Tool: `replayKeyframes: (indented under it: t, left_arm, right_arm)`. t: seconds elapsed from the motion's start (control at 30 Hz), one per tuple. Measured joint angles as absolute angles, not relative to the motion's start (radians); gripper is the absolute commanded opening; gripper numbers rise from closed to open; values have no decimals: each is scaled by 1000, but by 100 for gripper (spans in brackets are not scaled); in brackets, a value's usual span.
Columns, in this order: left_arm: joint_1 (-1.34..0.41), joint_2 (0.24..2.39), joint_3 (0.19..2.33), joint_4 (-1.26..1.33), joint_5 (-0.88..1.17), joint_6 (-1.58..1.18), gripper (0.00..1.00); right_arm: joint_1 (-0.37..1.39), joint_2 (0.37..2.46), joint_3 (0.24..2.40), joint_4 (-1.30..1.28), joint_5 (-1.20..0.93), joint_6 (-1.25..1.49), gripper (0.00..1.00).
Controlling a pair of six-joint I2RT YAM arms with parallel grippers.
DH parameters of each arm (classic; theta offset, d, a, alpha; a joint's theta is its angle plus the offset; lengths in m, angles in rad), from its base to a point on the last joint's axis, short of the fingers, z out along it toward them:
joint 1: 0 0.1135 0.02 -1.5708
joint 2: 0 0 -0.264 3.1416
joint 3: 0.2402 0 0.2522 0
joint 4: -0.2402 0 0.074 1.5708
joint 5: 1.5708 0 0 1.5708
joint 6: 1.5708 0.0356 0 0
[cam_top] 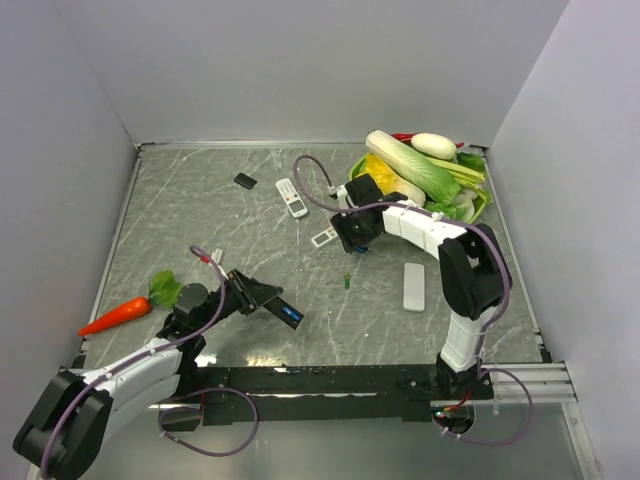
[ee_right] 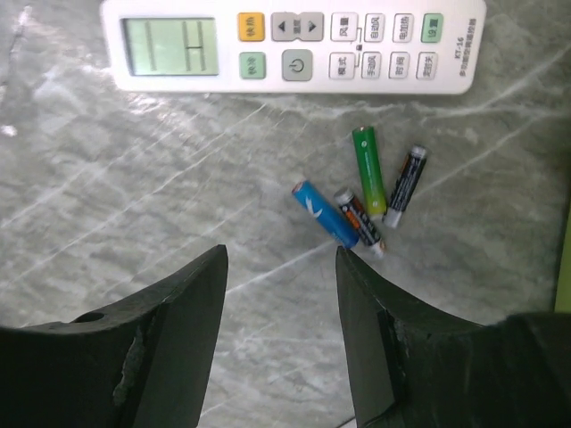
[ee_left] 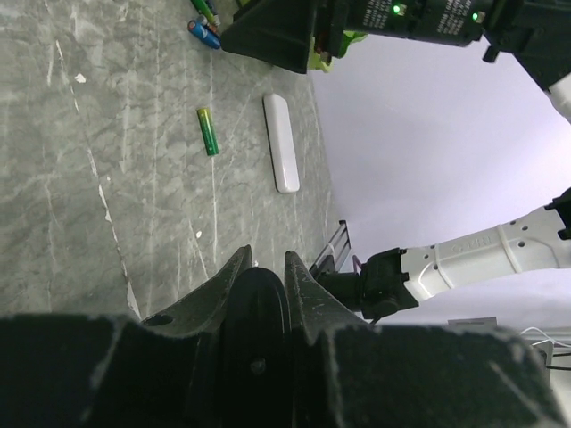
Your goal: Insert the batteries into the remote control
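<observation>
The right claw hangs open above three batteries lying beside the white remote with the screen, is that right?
Not quite. The right wrist view shows four, not three: a blue battery, a dark orange-marked battery, a green battery and a black battery. The rest stands: the right claw hangs open above them, beside the white remote.

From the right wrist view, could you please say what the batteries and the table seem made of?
Batteries: probably metal cells in glossy printed plastic wrap, judging by the pale bare ends and coloured labels. Table: grey stone or stone-print laminate, with white veins and slight sheen; I cannot tell which.
</observation>
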State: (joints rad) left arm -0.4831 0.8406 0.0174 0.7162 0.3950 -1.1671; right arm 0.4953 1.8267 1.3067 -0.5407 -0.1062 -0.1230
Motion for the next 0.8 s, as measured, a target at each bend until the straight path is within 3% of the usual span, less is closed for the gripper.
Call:
replayKeyframes:
  t: [0.2, 0.8]
  left_arm:
    - [-483, 859, 17, 712, 395, -1163, 1]
    - [-483, 859, 17, 710, 396, -1163, 1]
  right_arm:
    - [489, 1894, 1325, -546, -130, -149, 52]
    - [489, 1982, 1406, -545, -174, -178, 52]
